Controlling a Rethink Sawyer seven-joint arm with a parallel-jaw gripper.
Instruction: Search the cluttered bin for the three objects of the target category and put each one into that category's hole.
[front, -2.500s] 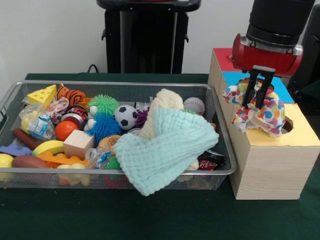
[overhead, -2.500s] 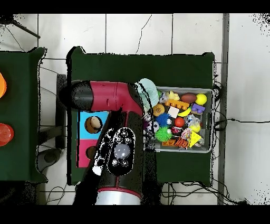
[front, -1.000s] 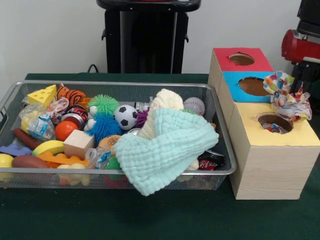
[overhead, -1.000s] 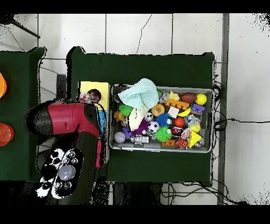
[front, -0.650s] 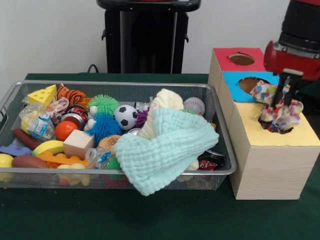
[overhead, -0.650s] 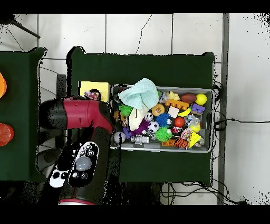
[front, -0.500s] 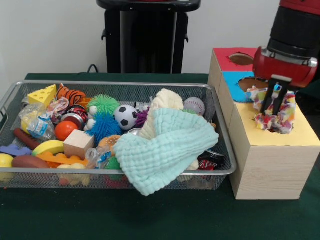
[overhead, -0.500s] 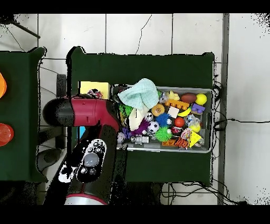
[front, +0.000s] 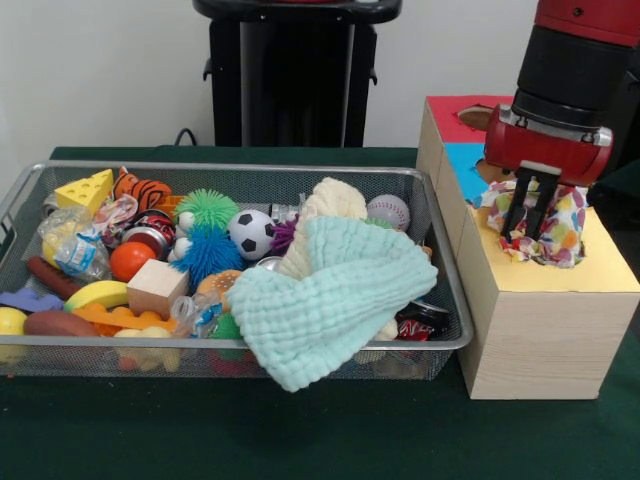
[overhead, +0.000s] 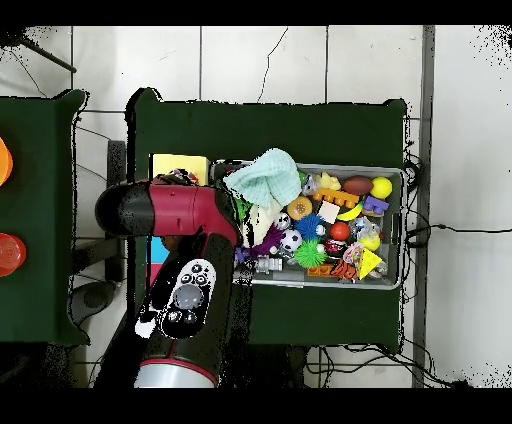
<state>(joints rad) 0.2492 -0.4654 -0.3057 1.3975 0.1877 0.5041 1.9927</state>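
Note:
My gripper (front: 530, 222) points straight down over the yellow-topped box (front: 600, 275). Its fingers stand close together, shut on a crumpled polka-dot wrapper (front: 556, 228). The wrapper sits on the yellow panel and covers the round hole, which is hidden. The wire mesh bin (front: 230, 168) lies to the left, full of toys. More crinkly wrappers lie at its left end: one with yellow and blue print (front: 72, 245) and one with red print (front: 116, 213). In the overhead view my arm (overhead: 185, 215) covers most of the boxes; only part of the yellow top (overhead: 177, 164) shows beside the bin (overhead: 400, 230).
A mint knitted cloth (front: 330, 300) drapes over the bin's front right rim, with a cream cloth (front: 330, 205) behind it. The blue-topped panel (front: 463, 165) and red-topped panel (front: 448, 112) lie behind the yellow one. Spiky balls, a soccer ball and a wooden block fill the bin.
My arm swung in from the right with the polka-dot wrapper and came down over the yellow-topped hole. In the last half second it shifted slightly left, and the wrapper bunched on the hole.

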